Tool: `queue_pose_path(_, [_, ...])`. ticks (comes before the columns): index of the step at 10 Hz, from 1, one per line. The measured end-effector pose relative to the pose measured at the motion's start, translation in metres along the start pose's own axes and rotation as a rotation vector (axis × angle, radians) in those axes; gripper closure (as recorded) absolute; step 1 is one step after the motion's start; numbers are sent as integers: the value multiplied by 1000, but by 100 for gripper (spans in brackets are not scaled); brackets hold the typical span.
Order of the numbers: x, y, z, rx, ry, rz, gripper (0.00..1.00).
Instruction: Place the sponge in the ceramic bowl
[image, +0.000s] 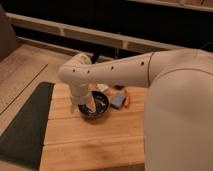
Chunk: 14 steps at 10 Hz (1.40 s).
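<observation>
Well, gripper (84, 107) hangs at ceramic bowl (104, 110), grip state can't tell; sponge (118, 101) lies nr gripper, just outside the rim

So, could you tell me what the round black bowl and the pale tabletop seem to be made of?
The round black bowl looks like glazed ceramic: glossy, with pale reflections inside. The pale tabletop looks like unpainted wood, with visible plank seams. The gripper sits at the bowl's left rim.
</observation>
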Motion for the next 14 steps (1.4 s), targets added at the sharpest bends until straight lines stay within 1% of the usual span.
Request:
queue_pose_path(10, [-1,-2,0,2,-4,1,35])
queue_pose_path(11, [-9,-10,-4,1,-30,14,35])
queue_pose_path(12, [-23,-28,-13,6,-79,38,35])
queue_pose_path(13, [-45,-58,-38,-2,-179,72,35])
queue_pose_path(14, [-57,-84,-61,-14,-267,97,35])
